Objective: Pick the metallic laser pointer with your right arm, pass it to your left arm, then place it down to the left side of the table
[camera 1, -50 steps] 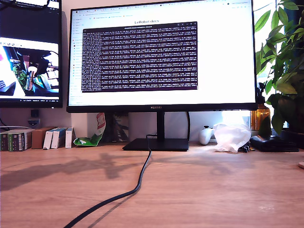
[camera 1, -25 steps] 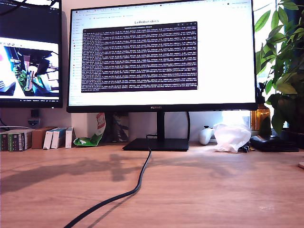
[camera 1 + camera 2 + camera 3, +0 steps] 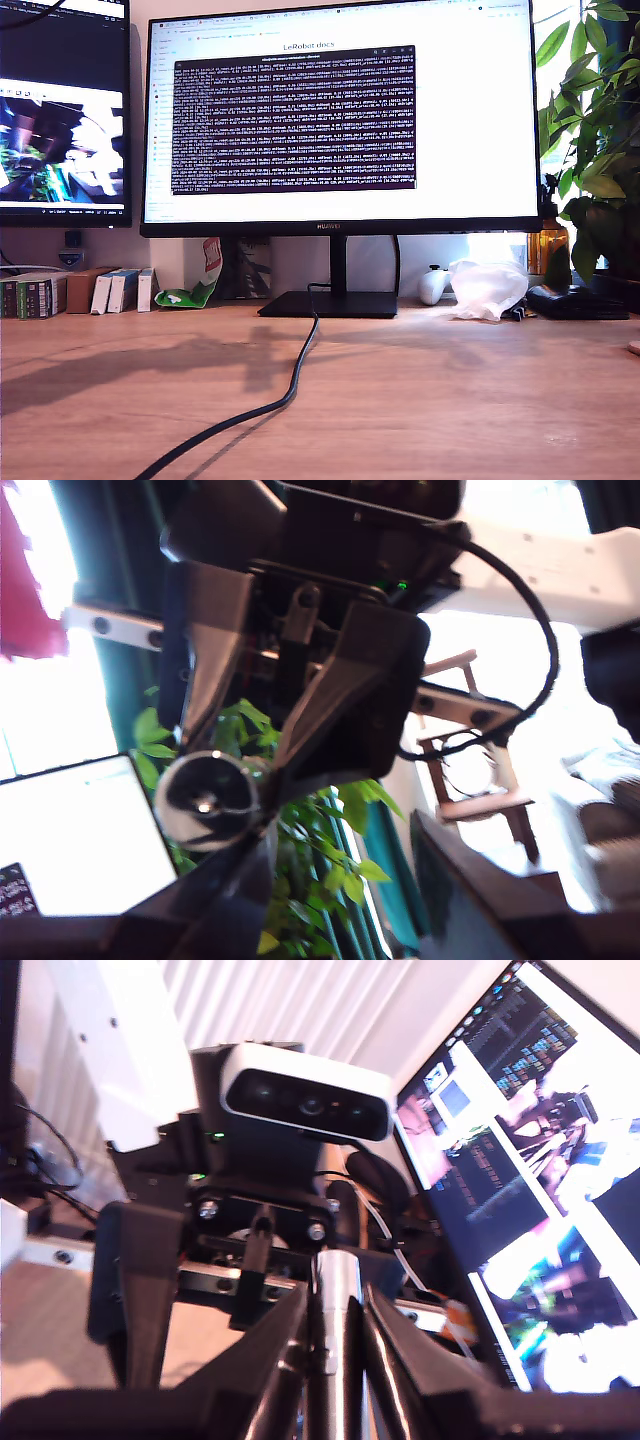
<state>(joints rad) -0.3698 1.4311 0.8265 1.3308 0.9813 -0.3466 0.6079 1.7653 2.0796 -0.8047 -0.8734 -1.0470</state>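
Observation:
Neither arm nor the metallic laser pointer shows in the exterior view; only the light-brown table (image 3: 450, 400) does. In the second wrist view the shiny silver pointer (image 3: 337, 1290) stands between the black wedge jaws of my second gripper (image 3: 336, 1332), which is shut on it. The first arm's camera housing (image 3: 305, 1100) faces it closely. In the first wrist view the pointer's round end (image 3: 205, 800) sits at the tips of my second gripper (image 3: 262, 780). My first gripper (image 3: 340, 832) has its jaws wide apart, one just below the pointer.
A black cable (image 3: 290, 385) snakes across the table from the big monitor's (image 3: 340, 110) stand. Small boxes (image 3: 110, 290) line the back at the exterior view's left. A crumpled plastic bag (image 3: 487, 288) and a plant (image 3: 600, 130) are at its right.
Nothing on the table has moved. The picture on the side monitor at the exterior view's left has blurred and shifted, and the shadows on the desk have drifted slightly.

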